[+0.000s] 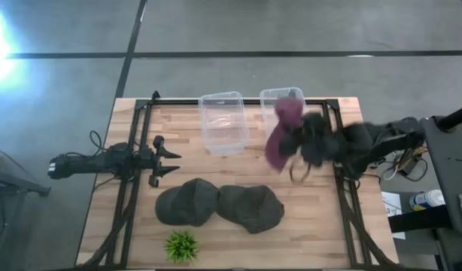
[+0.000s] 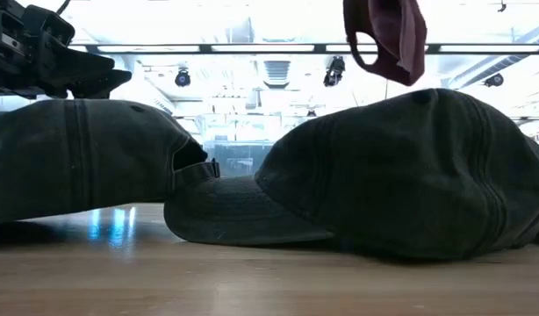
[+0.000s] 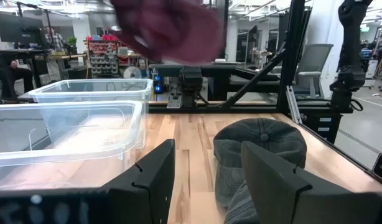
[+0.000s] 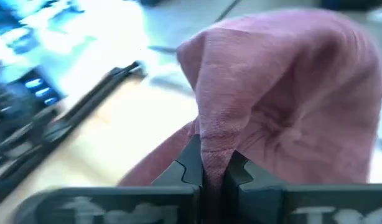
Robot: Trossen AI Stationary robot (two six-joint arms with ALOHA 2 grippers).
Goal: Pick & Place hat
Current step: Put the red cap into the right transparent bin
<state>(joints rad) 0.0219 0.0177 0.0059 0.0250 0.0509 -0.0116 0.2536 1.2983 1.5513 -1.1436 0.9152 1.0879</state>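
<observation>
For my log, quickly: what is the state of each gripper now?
Left gripper: open, empty, over the table's left side.
Right gripper: shut on the maroon hat, lifted near the bins.

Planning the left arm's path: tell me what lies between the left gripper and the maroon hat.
In the high view, one clear bin sits between the left gripper and the maroon hat.
</observation>
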